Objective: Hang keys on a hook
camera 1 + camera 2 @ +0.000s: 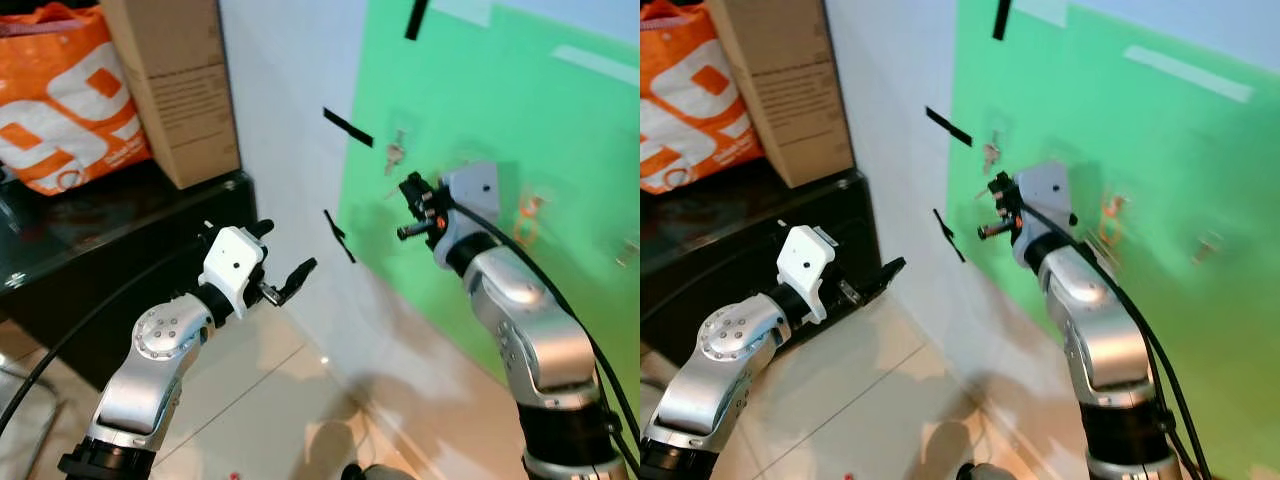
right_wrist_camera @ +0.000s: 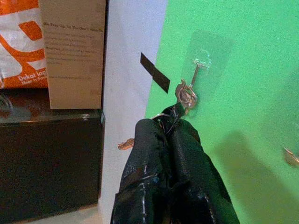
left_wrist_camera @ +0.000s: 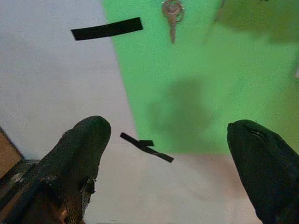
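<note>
A silver key (image 2: 187, 95) hangs from a clear stick-on hook (image 2: 202, 58) on the green wall panel (image 1: 500, 110); the same key (image 1: 395, 155) also shows in the left eye view. My right gripper (image 2: 172, 114) is raised just below and beside it, shut on a key ring (image 2: 161, 115), and a brass key (image 2: 125, 144) sticks out beside its fingers. I cannot tell whether the ring touches the hung key. Lower down, my left gripper (image 1: 285, 250) is held out toward the wall, open and holding nothing.
A black cabinet (image 1: 120, 230) on the left carries a cardboard box (image 1: 175, 85) and an orange bag (image 1: 60, 100). Black tape strips (image 1: 348, 127) mark the white wall. More hooks (image 1: 528, 218) sit further right on the green panel. Tiled floor (image 1: 270, 400) lies below.
</note>
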Motion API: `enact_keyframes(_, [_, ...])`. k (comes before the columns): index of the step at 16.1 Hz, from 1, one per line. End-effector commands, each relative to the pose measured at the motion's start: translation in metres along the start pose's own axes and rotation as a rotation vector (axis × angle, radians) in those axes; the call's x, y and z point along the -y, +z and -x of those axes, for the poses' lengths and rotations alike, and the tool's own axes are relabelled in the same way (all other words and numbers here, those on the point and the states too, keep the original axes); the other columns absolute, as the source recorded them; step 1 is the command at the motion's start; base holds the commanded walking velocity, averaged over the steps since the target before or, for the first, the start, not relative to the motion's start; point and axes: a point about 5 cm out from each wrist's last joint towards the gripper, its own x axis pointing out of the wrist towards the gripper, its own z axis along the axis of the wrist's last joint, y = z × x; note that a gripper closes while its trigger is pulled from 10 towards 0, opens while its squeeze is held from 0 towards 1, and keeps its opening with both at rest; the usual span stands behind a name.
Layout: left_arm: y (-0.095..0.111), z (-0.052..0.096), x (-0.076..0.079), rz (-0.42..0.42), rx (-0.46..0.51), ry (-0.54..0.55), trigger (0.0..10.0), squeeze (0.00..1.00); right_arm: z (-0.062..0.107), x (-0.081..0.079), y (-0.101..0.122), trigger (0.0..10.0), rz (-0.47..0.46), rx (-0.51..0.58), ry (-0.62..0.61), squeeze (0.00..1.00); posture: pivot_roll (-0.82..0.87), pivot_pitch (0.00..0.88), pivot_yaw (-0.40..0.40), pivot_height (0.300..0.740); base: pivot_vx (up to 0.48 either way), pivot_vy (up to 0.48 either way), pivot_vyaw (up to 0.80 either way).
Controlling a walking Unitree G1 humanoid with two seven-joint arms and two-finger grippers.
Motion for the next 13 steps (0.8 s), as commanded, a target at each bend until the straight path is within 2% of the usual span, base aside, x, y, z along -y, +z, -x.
enact_keyframes(1, [0.004,-0.001,0.001,-0.005,0.002,-0.024,10.0,0.00,-0.003,0.008,0.000,10.0,0.001,-0.019,-0.053,0.00,-0.05,0.000,-0.019,0.740,0.000,0.000,0.00])
enact_keyframes(5, [0.005,-0.003,0.002,0.001,0.007,-0.050,10.0,0.00,-0.005,0.019,0.001,10.0,-0.010,-0.036,-0.138,0.00,-0.05,0.000,-0.015,0.740,0.000,0.000,0.00])
enact_keyframes(7, [0.006,-0.003,0.004,0.006,0.010,-0.064,10.0,0.00,0.000,0.023,0.000,10.0,-0.010,-0.041,-0.162,0.00,-0.05,0.000,-0.016,0.740,0.000,0.000,0.00])
enact_keyframes(9, [0.006,-0.002,0.005,0.014,0.010,-0.069,10.0,0.00,0.012,0.025,0.003,10.0,0.039,-0.026,-0.167,0.00,-0.05,0.000,-0.012,0.740,0.000,0.000,0.00])
enact_keyframes(13, [0.005,-0.003,0.006,0.018,0.008,-0.080,10.0,0.00,0.016,0.025,0.004,10.0,0.042,-0.025,-0.174,0.00,-0.06,0.000,-0.010,0.740,0.000,0.000,0.00])
